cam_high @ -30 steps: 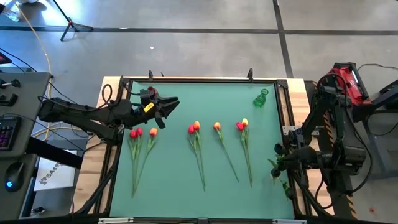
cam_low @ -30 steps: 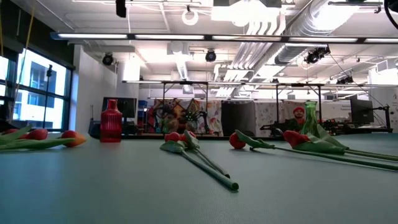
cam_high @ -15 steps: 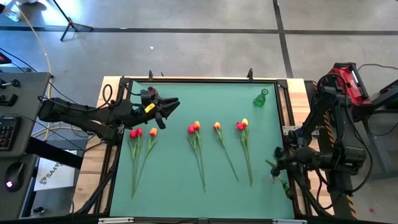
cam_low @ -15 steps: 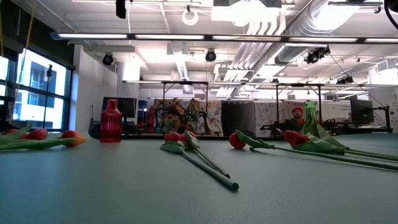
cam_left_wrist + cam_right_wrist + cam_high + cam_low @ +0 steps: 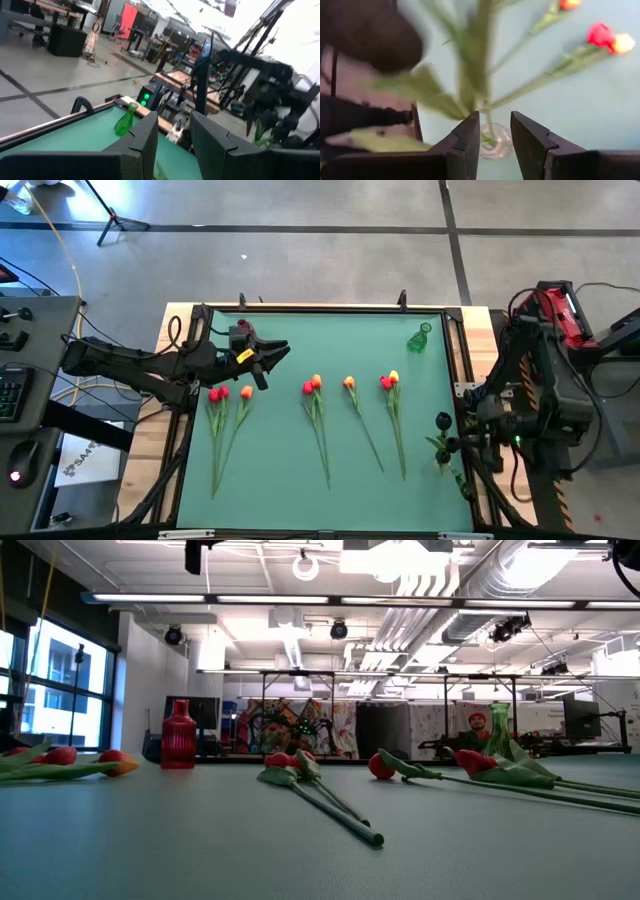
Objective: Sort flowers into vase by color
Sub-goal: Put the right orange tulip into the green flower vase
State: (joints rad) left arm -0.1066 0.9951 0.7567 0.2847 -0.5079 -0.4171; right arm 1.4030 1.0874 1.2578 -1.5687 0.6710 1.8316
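Note:
Several tulips lie flat on the green table (image 5: 300, 330), heads toward the far edge: two red and one orange at the left (image 5: 223, 392), a red and orange pair (image 5: 312, 385), one orange (image 5: 349, 383), and a red and yellow pair (image 5: 390, 380). My left gripper (image 5: 272, 358) hovers open beyond the left group. My right gripper (image 5: 495, 131) is open at the table's right edge, above a clear vase (image 5: 495, 142) that holds green stems and leaves (image 5: 470, 95). Its fingers stand on either side of a stem. A dark rounded thing (image 5: 443, 421) shows beside the leaves (image 5: 440, 445).
A small green vase (image 5: 419, 337) stands near the far right corner and also shows in the left wrist view (image 5: 125, 120). A red vase (image 5: 178, 735) stands at the far left in the low view. Bare table lies near the near edge, below the stems.
My right arm has shifted a little at the table's right edge, and the green leaves beside it have stayed about in place. The tulips on the table have stayed where they were.

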